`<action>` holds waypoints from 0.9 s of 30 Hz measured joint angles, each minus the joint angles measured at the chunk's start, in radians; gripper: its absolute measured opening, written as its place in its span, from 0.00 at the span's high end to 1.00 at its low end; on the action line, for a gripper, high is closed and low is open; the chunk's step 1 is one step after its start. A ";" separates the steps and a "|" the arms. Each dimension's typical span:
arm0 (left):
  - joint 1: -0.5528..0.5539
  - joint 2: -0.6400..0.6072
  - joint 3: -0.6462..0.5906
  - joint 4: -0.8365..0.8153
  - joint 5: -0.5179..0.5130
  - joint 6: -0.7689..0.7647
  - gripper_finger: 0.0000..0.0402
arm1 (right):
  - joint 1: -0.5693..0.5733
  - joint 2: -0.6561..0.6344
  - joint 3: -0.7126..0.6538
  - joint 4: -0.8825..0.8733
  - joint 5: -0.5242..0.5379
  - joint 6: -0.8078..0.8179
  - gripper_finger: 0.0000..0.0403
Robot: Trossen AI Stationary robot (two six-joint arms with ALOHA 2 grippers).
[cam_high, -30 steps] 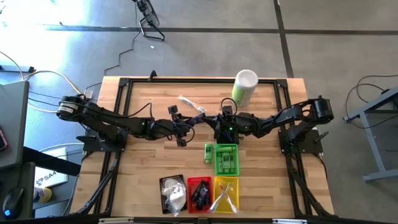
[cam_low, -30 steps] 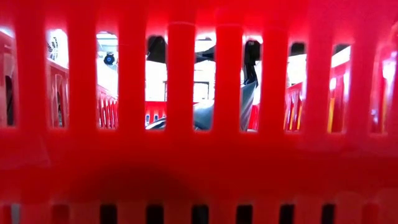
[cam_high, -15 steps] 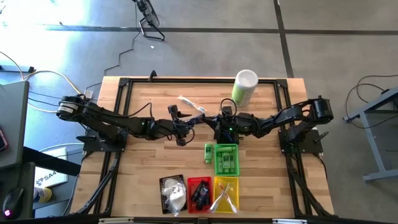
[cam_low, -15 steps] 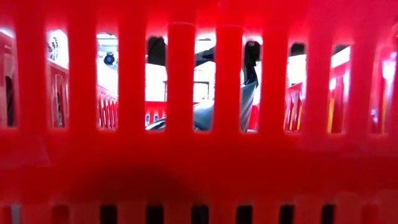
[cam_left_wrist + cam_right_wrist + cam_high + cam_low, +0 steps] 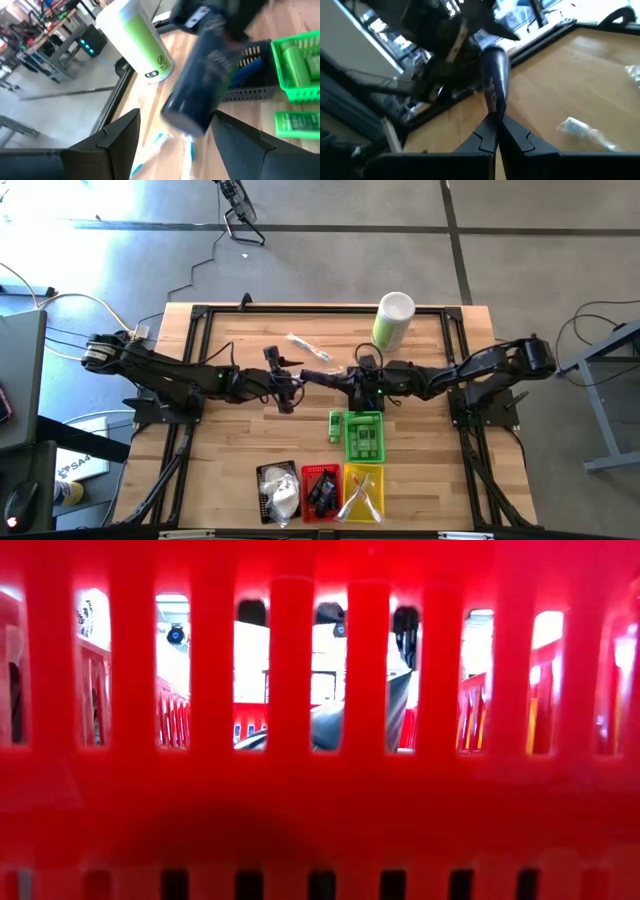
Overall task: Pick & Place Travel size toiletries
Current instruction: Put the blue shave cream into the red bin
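The right pincer point(image 5: 345, 377) is pinching the flat crimped end of a dark blue tube point(image 5: 494, 75), a smooth, glossy, rounded cylinder. The tube's long axis runs straight out from the fingertips toward the left pincer point(image 5: 296, 380), round cap end first, and it hangs above the pale wooden surface point(image 5: 240, 430). The left pincer's dark fingers point(image 5: 112, 137) are spread, with the tube's cap end between them and untouched. Near the right pincer sit a green slatted basket point(image 5: 364, 436) holding small green bottles point(image 5: 295, 62), and a tall green-and-white canister point(image 5: 392, 320).
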 joint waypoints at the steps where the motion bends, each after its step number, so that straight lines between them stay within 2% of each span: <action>1: 0.000 -0.004 0.000 -0.005 -0.001 -0.021 0.42 | 0.009 -0.010 0.000 -0.022 -0.004 0.000 0.99; 9: 0.002 -0.029 0.000 -0.036 0.016 -0.195 0.42 | 0.096 -0.035 -0.001 -0.072 0.008 0.000 0.99; 13: -0.005 -0.028 0.000 -0.085 0.083 -0.292 0.42 | 0.146 -0.035 -0.001 -0.064 0.141 -0.024 0.99; 17: -0.014 -0.028 0.000 -0.156 0.162 -0.374 0.42 | 0.179 -0.045 -0.001 -0.044 0.229 -0.064 0.99; 20: -0.030 -0.028 0.000 -0.222 0.166 -0.418 0.42 | 0.195 -0.056 -0.001 -0.030 0.285 -0.097 0.99; 24: -0.053 -0.028 0.000 -0.295 0.142 -0.472 0.42 | 0.214 -0.078 -0.001 -0.028 0.275 -0.112 0.99; 27: -0.052 -0.027 0.000 -0.320 0.111 -0.498 0.42 | 0.229 -0.077 -0.001 -0.035 0.189 -0.101 0.99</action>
